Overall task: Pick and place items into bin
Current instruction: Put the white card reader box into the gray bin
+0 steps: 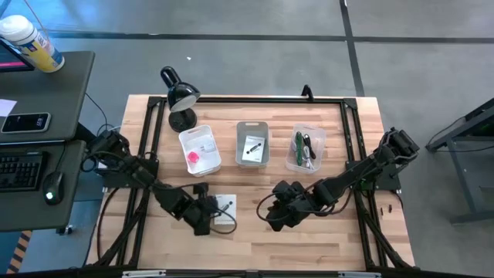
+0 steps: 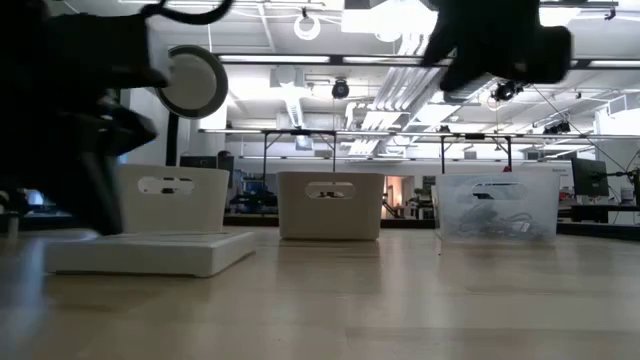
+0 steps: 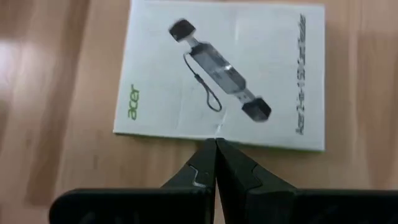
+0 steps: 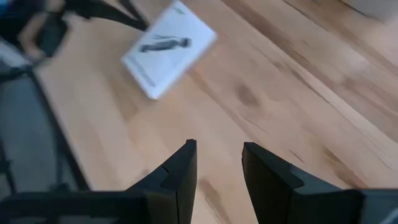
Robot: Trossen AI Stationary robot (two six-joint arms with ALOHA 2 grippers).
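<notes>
Pick step, last loose item: white flat packet [image 1: 225, 211] lies on the table [image 1: 255, 239] near its front edge, left of centre. Left gripper [image 3: 216, 148] sits at the packet's near edge, fingers pressed together, holding nothing. My read: it has to spread the fingers and straddle the edge before any lift, then carry to a bin [image 1: 252, 144] in the row toward the back edge. Right gripper [image 4: 217, 158] hovers over bare wood mid-front, fingers apart, empty. Packet print: "acer", side text reads roughly "Acer 2-in-1 SD Card Reader".
</notes>
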